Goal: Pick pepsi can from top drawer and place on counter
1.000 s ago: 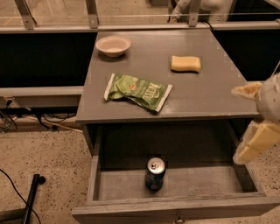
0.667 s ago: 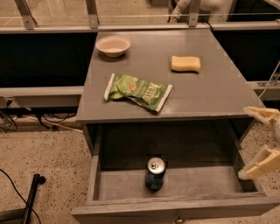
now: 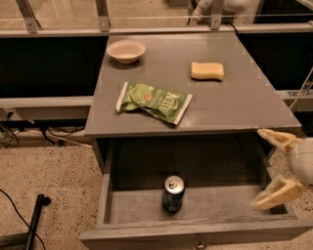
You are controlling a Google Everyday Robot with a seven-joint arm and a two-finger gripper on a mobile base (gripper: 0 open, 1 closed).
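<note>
Camera view: the counter [image 3: 234,105] is a flat grey top carrying a green snack bag [image 3: 154,101], a pale bowl [image 3: 126,51] and a yellow sponge [image 3: 207,71]. Below it the top drawer [image 3: 146,230] stands pulled out, with the pepsi can [image 3: 173,194] upright near its middle. The gripper [image 3: 258,168] is at the drawer's right side, fingers spread and holding nothing, well apart from the can. The floor [image 3: 49,166] is speckled.

Dim, warm-lit room, speckled stone floor

Speckled floor [image 3: 54,176] lies near left and far right behind the gripper [image 3: 259,168]; black cables [image 3: 49,137] trail left; dark panels [image 3: 49,68] and a metal-posted glass railing [image 3: 63,14] stand far.
</note>
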